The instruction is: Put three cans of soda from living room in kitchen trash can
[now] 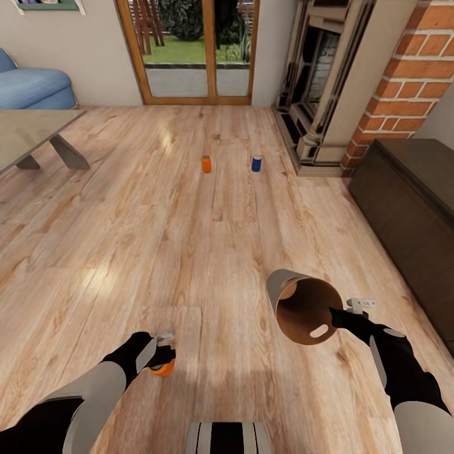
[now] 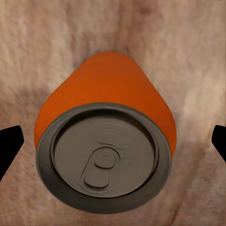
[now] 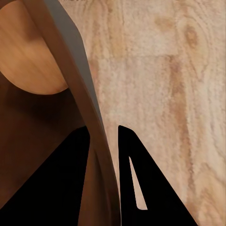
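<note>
Low at the head view's left, the left tool (image 1: 162,353) is sitting over an orange can (image 1: 162,367) on the wood floor (image 1: 189,221). From the left wrist view the can (image 2: 106,150) is standing upright, silver top facing the camera, with the two dark fingertips (image 2: 9,146) lying wide apart on either side and not touching it — so the tool is spread around the can, not clamped. Whether the can is already off the floor is hard to tell.

Across from it, the right tool (image 1: 345,313) is pinching the rim of the bin (image 1: 296,296), its fingers together on the wall, one inside and one outside (image 3: 101,179). The bin (image 3: 56,70) is being held tipped, its mouth facing the robot and somewhat toward its right.

That is the relation that matters: the bin's opening lies to the right of the can, and the left arm is the nearer one, so a grasp, lift and sideways carry looks like the coming move.

Farther off, a second orange can (image 1: 206,164) and a blue can (image 1: 256,164) are standing upright near the fireplace (image 1: 321,82).
</note>
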Available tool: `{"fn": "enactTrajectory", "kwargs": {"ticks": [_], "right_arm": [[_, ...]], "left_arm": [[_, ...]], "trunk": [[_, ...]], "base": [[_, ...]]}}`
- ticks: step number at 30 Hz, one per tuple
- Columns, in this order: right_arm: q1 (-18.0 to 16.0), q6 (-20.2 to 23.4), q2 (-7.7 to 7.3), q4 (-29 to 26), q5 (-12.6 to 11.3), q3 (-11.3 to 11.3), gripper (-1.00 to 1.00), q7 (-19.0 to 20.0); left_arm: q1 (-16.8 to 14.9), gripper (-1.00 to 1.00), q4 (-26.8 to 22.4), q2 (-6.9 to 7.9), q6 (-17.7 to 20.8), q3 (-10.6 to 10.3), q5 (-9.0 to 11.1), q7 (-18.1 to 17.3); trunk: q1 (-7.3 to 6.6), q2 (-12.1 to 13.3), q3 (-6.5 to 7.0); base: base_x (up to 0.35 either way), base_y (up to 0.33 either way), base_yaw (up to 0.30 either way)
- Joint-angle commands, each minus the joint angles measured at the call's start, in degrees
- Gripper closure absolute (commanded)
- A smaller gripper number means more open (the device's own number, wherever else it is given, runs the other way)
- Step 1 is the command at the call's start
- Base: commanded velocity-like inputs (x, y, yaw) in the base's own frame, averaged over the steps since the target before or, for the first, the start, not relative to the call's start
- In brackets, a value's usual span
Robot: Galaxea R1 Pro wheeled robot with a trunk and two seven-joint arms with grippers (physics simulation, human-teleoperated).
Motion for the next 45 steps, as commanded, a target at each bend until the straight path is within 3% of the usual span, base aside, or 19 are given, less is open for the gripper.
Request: {"fn": "enactTrajectory", "kwargs": {"ticks": [1,17,18,28,45], "right_arm": [[-0.02,0.11,0.0,-0.06,-0.68,0.0,1.0,0.19],[-0.02,0.11,0.0,-0.06,-0.68,0.09,1.0,0.19],[-0.02,0.11,0.0,-0.06,-0.68,0.09,1.0,0.19],[-0.02,0.11,0.0,-0.06,-0.68,0.82,1.0,0.19],[-0.02,0.13,0.07,-0.06,-0.68,0.94,1.0,0.19]], "left_arm": [[0.0,-1.0,0.0,0.0,0.0,0.0,0.0,0.0],[0.0,-1.0,-0.19,0.0,-0.08,0.0,0.0,-0.04],[0.0,1.0,-0.19,0.0,-0.09,0.0,0.0,-0.06],[0.0,1.0,-0.29,0.0,-0.09,0.0,0.0,-0.09],[0.0,1.0,-0.1,0.0,-0.09,-0.02,0.0,-0.18]], "trunk": [[-0.01,0.0,0.0],[0.05,-0.03,-0.44],[0.05,-0.03,-0.44],[0.05,-0.03,-0.44],[-0.39,0.2,3.33]], "base": [[0.0,0.0,0.0],[0.0,0.0,0.0],[0.0,0.0,0.0],[0.0,0.0,0.0],[0.0,0.0,0.0]]}}
